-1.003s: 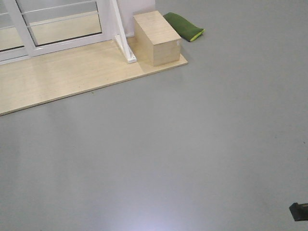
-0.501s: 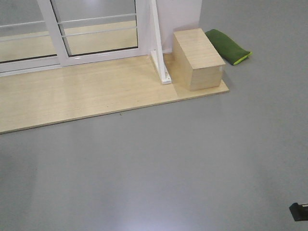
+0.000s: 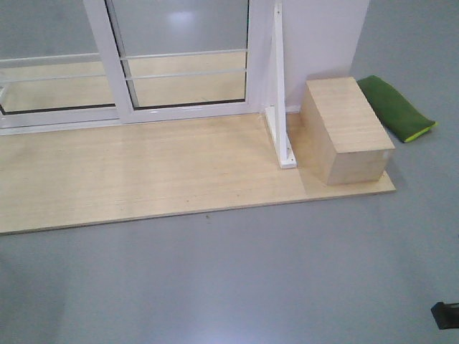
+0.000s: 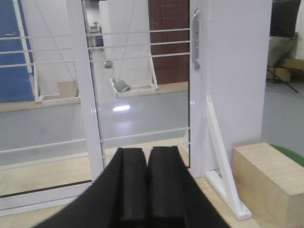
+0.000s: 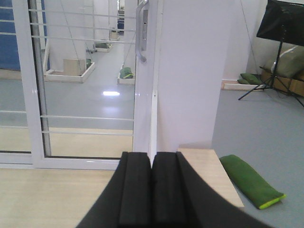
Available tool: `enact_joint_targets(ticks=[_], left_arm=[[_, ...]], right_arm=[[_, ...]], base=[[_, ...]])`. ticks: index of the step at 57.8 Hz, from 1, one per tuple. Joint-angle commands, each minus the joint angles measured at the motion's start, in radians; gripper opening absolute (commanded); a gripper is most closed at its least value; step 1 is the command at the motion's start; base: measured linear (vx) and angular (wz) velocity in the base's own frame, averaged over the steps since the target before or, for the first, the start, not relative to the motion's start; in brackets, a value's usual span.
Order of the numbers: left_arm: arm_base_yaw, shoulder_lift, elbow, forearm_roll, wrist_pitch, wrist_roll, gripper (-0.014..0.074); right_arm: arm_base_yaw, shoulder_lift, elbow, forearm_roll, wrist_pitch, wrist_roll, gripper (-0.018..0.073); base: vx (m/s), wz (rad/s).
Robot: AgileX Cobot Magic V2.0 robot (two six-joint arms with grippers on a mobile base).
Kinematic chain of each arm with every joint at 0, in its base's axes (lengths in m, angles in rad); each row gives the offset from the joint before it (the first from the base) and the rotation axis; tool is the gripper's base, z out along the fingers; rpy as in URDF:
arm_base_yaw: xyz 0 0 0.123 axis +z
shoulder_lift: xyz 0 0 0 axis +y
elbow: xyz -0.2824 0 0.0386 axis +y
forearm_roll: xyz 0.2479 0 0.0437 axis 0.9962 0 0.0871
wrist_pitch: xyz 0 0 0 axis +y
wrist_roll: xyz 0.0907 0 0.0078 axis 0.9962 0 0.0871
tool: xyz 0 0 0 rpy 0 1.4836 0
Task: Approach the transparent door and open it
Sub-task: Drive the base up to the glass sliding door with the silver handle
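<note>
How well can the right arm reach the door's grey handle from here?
Probably not yet: the handle sits high on the transparent door, seemingly far beyond the shut right tool. Nothing blocks the way, so rolling closer should do.
</note>
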Motion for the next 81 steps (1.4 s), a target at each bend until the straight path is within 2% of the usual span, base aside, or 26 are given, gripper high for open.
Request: enact_joint_targets(ticks=[1,37,81], left_arm=[[-0.004,-0.004,0.031,-0.006,-0.084,-0.001,-0.0006],[-0.004,-0.004,0.031,-0.006,-0.084,-0.001,-0.0006],[-0.004,-0.004,0.031,-0.006,-0.084,-0.001,-0.0006]], right_arm=[[-0.002,-0.014,0.012,-0.007,-0.088,-0.005,-0.0008],[-0.002,-0.014,0.012,-0.007,-0.088,-0.005,-0.0008],[-0.002,-0.014,0.012,-0.007,-0.088,-0.005,-0.0008]], base=[[0.54,0.22],[0.52,0.16],[0.40,0.00]])
